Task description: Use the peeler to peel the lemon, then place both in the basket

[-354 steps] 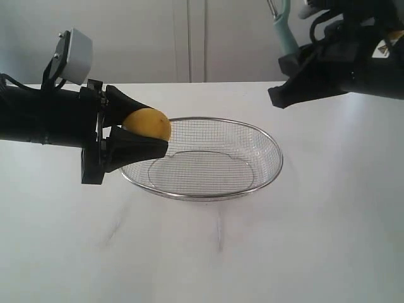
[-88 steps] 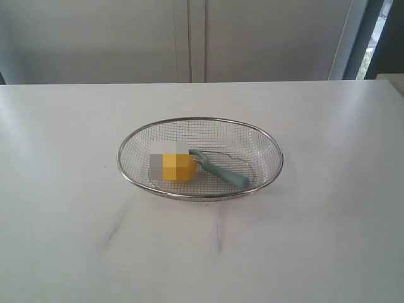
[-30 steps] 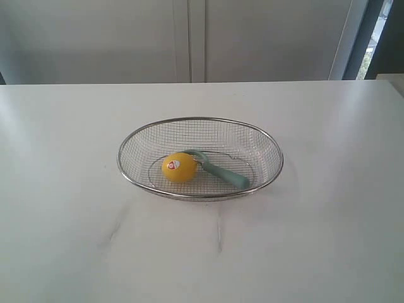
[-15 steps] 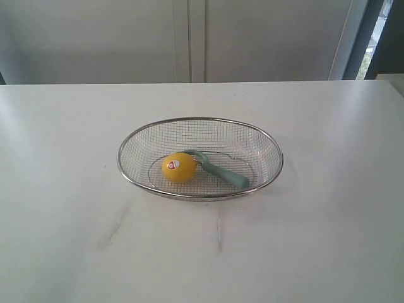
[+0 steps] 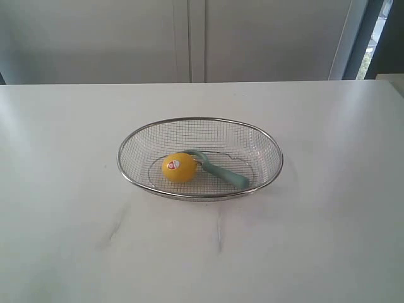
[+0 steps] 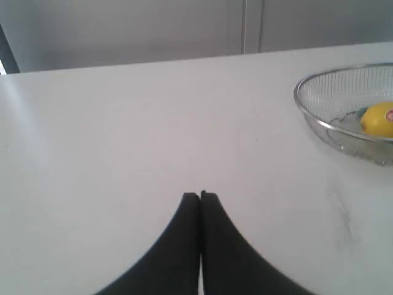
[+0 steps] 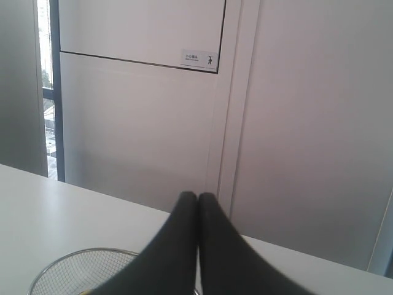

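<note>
The yellow lemon (image 5: 179,167) with its small red-and-white sticker lies inside the wire-mesh basket (image 5: 268,142) at the table's middle. Beside it, touching its right side, the peeler (image 5: 222,173) lies in the basket with its blue-grey handle pointing right. The left wrist view shows the lemon (image 6: 379,118) in the basket (image 6: 307,107) far off to one side. My left gripper (image 6: 200,195) is shut and empty above bare table. My right gripper (image 7: 197,195) is shut and empty, raised toward the wall, with the basket's rim (image 7: 67,261) below it. Neither arm appears in the exterior view.
The white table (image 5: 76,221) spreads wide around the basket. Pale cabinet doors (image 5: 189,38) stand behind its far edge, and a window strip (image 5: 379,31) shows at the back right.
Since the earliest frame both arms have left the exterior view, and the lemon and peeler now lie in the basket. Over the last second only my left arm moves.
</note>
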Controlling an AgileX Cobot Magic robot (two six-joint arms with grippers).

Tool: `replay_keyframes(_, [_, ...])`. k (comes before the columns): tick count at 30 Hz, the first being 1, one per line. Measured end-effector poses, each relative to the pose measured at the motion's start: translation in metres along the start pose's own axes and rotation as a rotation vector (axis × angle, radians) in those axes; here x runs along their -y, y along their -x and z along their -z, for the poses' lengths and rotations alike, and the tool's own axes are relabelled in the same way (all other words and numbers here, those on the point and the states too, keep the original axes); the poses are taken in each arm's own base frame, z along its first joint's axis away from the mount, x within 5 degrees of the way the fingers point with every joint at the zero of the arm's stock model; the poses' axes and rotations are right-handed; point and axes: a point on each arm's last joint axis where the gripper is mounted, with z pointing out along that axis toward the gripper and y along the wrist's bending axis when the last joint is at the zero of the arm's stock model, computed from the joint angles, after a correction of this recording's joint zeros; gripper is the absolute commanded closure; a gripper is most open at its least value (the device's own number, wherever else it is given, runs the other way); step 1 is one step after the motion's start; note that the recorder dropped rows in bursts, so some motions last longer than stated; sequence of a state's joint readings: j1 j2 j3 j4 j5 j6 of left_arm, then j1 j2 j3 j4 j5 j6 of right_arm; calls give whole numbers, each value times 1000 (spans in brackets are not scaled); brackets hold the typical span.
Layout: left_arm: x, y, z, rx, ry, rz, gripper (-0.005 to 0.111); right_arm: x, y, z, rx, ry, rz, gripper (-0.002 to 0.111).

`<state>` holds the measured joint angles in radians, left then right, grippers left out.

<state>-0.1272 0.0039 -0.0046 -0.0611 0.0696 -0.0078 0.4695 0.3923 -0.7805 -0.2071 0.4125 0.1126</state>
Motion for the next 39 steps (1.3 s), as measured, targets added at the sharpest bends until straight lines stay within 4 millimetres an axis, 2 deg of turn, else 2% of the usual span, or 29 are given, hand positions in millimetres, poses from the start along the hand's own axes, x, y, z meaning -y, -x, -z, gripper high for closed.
replay_keyframes(6, [1,-12,1,-128,-7,-20,107,0,0,0,0,0,0,108])
replay_keyframes(15, [0,-12,1,-132,-3,-23,107,0,0,0,0,0,0,108])
replay_keyframes(21, [-4,-12,1,-133,71,-3,107,0,0,0,0,0,0,108])
replay_keyframes(39, [-4,-12,1,-134,70,-22,107,0,0,0,0,0,0,108])
